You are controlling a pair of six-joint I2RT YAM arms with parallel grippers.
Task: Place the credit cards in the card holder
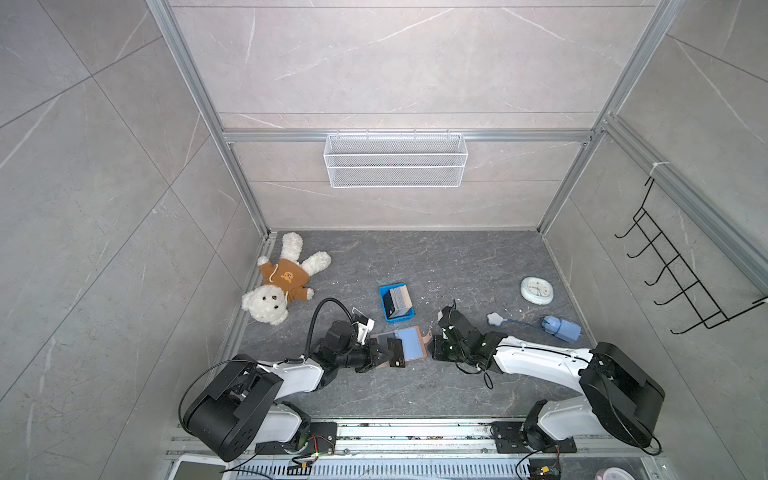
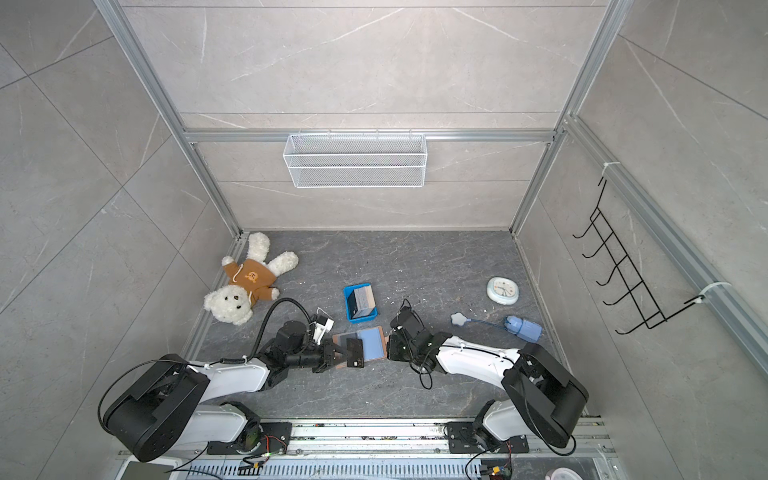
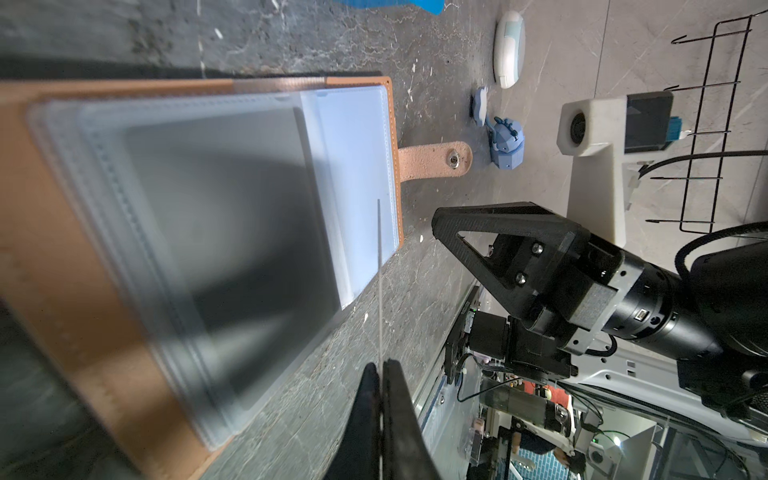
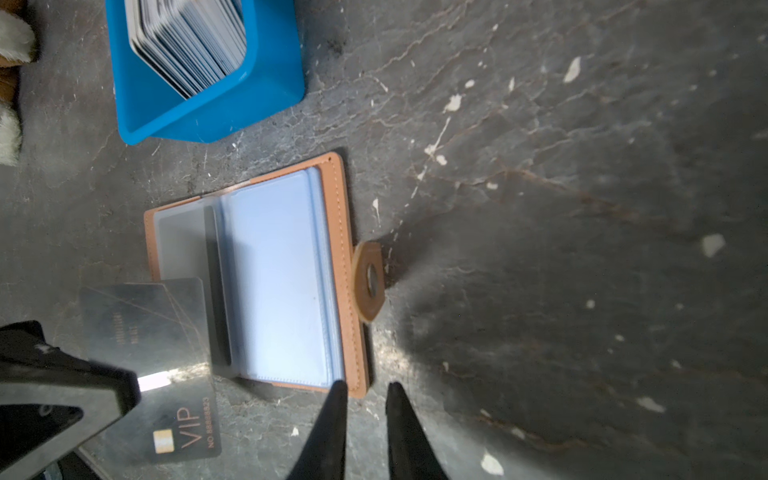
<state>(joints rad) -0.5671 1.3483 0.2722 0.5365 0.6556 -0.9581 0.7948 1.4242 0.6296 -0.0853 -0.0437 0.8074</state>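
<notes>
**A:** What worries you most here?

**B:** The worktop point(image 1: 436, 266) is smooth, dark and veined like stone. The card holder point(image 4: 286, 282) lies open on it between the arms, near the blue tray point(image 4: 266, 104) on the arm-base side, so a push could make it skid. The right jaws stand slightly apart and empty at its corner. I cannot tell whether they pin it down.

**A:** And the card?

**B:** The left jaws are clamped on a black card point(image 4: 183, 432), held over the holder's left page. It is rigid, glossy plastic going against floppy clear sleeves point(image 3: 353, 166). A tilted corner could catch a sleeve mouth and buckle it, or the card could twist in the grip.

**A:** Materials otherwise?

**B:** A tan, stitched, leather-like cover with bluish film pages. The moulded tray holds the other credit cards point(image 4: 187, 41) on edge. There is also a rounded strap point(image 3: 432, 160) with a small metal snap point(image 3: 453, 158).
</notes>
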